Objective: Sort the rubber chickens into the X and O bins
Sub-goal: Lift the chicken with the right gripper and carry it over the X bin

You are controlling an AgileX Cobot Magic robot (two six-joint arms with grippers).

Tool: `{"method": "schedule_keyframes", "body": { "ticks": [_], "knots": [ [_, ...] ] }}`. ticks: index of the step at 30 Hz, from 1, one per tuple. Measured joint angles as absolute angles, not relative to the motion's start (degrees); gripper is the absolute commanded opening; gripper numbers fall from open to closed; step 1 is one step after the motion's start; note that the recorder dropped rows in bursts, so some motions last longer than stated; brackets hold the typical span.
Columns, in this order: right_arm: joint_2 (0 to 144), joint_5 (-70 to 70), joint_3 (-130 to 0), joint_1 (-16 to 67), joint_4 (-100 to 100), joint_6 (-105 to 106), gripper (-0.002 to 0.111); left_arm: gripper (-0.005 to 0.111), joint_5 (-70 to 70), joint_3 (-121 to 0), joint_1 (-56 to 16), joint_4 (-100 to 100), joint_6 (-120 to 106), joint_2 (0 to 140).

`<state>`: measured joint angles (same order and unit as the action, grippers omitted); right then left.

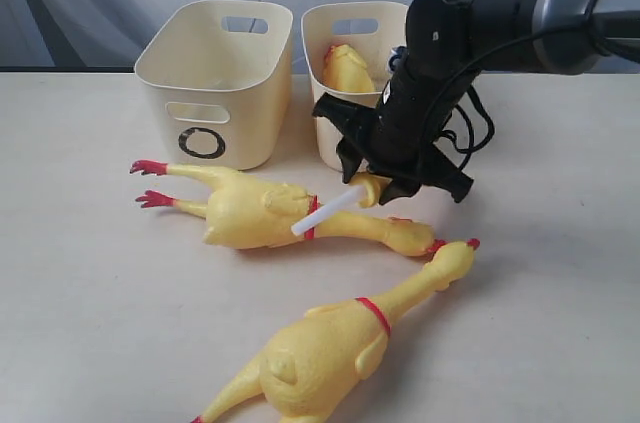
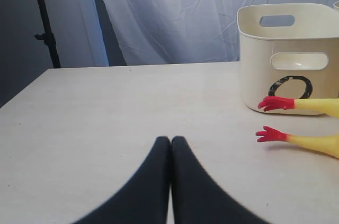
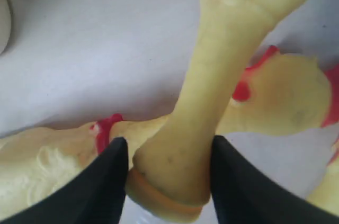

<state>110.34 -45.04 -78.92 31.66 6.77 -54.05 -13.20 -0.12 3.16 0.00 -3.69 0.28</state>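
Observation:
My right gripper is shut on a small rubber chicken, both fingers pressed against its thick end. In the exterior view that gripper hangs low in front of the right-hand bin, whose mark is hidden by the arm. A white stub sticks out of the held chicken. Another chicken lies inside that bin. The O bin stands to the left. A large chicken lies directly under the gripper, and another lies nearer the front. My left gripper is shut and holds nothing.
A grey cloth backdrop hangs behind the table. In the left wrist view the O bin stands to one side with two red chicken feet in front of it. A dark stand pole rises beyond the table's far edge.

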Motion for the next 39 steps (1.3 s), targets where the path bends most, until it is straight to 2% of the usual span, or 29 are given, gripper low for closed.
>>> {"method": "schedule_keyframes", "body": {
  "ticks": [15, 29, 31, 34, 39],
  "knots": [
    [97.6, -51.32, -78.92, 31.66, -6.3, -57.58, 0.016, 0.0, -13.2, -0.12, 3.16, 0.0, -3.69, 0.28],
    [95.19, -26.97, -78.92, 31.66, -24.68, -58.08, 0.016, 0.0, -13.2, -0.12, 3.16, 0.0, -3.69, 0.28],
    [95.19, -24.74, -78.92, 31.66, -29.55, -59.64, 0.012, 0.0, -13.2, -0.12, 3.16, 0.0, -3.69, 0.28],
    [95.33, -23.22, -78.92, 31.66, -38.84, -63.93, -0.001, 0.0, -13.2, -0.12, 3.16, 0.0, -3.69, 0.28],
    [97.33, -21.52, -78.92, 31.66, -49.37, -68.76, -0.001, 0.0, -13.2, -0.12, 3.16, 0.0, -3.69, 0.28]
  ]
}}
